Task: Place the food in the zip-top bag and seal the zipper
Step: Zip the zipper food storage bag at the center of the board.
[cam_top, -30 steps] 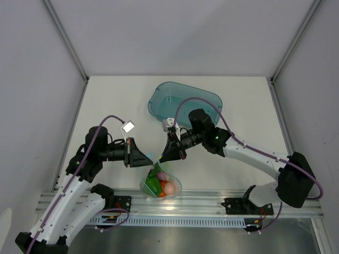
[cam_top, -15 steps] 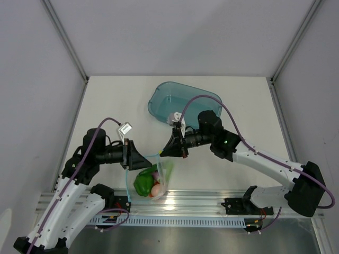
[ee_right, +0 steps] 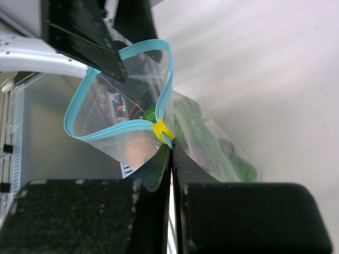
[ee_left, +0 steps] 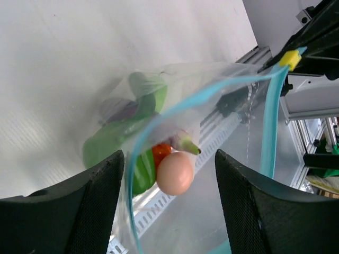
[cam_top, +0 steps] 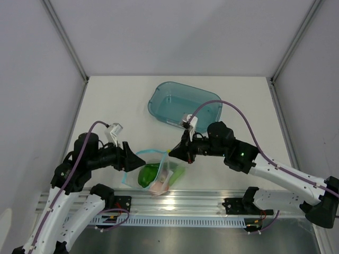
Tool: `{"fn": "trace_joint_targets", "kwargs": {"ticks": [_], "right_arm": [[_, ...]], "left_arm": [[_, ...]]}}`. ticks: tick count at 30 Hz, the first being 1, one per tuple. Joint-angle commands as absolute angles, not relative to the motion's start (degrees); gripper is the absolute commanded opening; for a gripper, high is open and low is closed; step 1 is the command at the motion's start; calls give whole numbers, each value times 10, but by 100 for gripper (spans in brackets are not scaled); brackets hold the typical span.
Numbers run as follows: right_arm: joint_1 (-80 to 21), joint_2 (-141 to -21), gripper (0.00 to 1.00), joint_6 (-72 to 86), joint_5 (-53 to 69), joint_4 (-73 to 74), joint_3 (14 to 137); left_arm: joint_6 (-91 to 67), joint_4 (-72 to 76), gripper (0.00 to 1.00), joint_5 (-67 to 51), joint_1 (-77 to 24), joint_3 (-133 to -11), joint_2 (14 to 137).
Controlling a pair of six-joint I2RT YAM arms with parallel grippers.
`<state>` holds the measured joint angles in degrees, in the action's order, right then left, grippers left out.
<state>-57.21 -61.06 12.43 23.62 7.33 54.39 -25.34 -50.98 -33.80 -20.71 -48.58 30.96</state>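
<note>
The zip-top bag hangs low over the table's near edge, held by its corner. Inside it is the food: a green pepper, a beige egg, an orange piece and a purple one. The teal zipper forms an open loop, so the mouth gapes. My right gripper is shut on the bag's corner just under the yellow slider. My left gripper stands open at the mouth's left side, and the zipper strip passes between its fingers without being pinched.
A teal translucent tub stands behind the bag at the table's middle back. A slotted metal rail runs along the near edge under the bag. Grey walls close the table on both sides.
My left gripper has opened, let go of the bag's mouth and drawn back left. My right gripper has carried its corner right, and the bag has shifted slightly back.
</note>
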Motion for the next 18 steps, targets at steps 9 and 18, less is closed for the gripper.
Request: {"fn": "trace_joint_targets", "kwargs": {"ticks": [9,18], "right_arm": [[-576,-582,0,257,171,206,565],[-576,-610,0,298,183,242,607]], "left_arm": [[-243,-275,74,-438,-214,-492,278],[-167,-239,83,-334,-366,-577,419]]}}
